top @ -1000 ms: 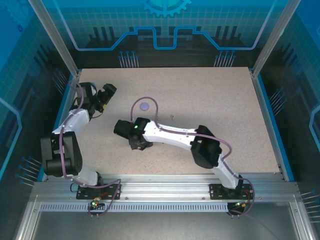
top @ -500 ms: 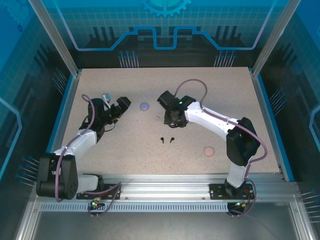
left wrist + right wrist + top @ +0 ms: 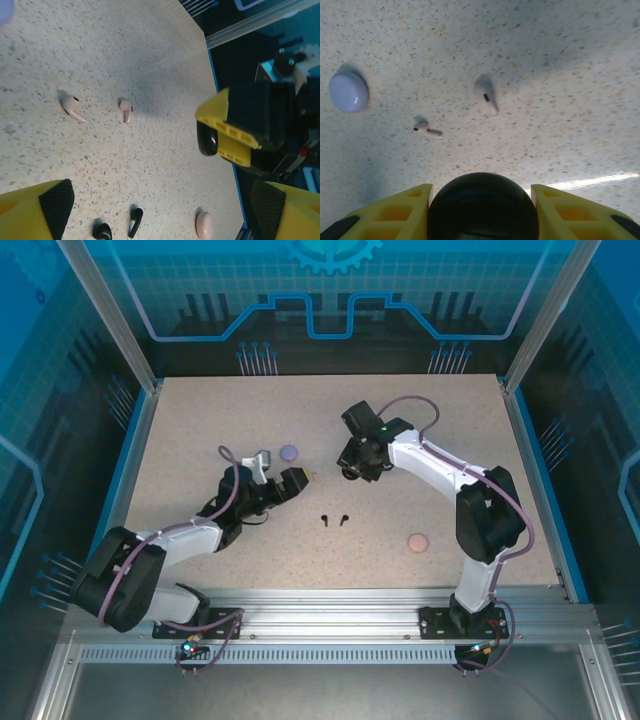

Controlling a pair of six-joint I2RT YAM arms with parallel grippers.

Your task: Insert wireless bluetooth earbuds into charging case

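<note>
Yellow-fingered left gripper [image 3: 298,478] is swinging in from the 9 o'clock edge toward centre, jaws wide and empty. The right gripper [image 3: 352,466] is shifting to 1, clamping the black case [image 3: 482,210]. Guessing I'm lining up to open that case. I'm counting three cases, with the lavender case [image 3: 289,452] at 10 and the pink case [image 3: 418,541] at 4. Then two pink earbuds [image 3: 72,107] dead centre, two black earbuds [image 3: 135,221] at 6.

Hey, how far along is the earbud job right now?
Nothing looks seated yet: the black earbuds and pale pink earbuds lie loose on the table. In hand: the right gripper clamps the black case, while the left gripper is open and empty. Left to do: every visible earbud, with the lavender case and pink case sitting on the table.
</note>
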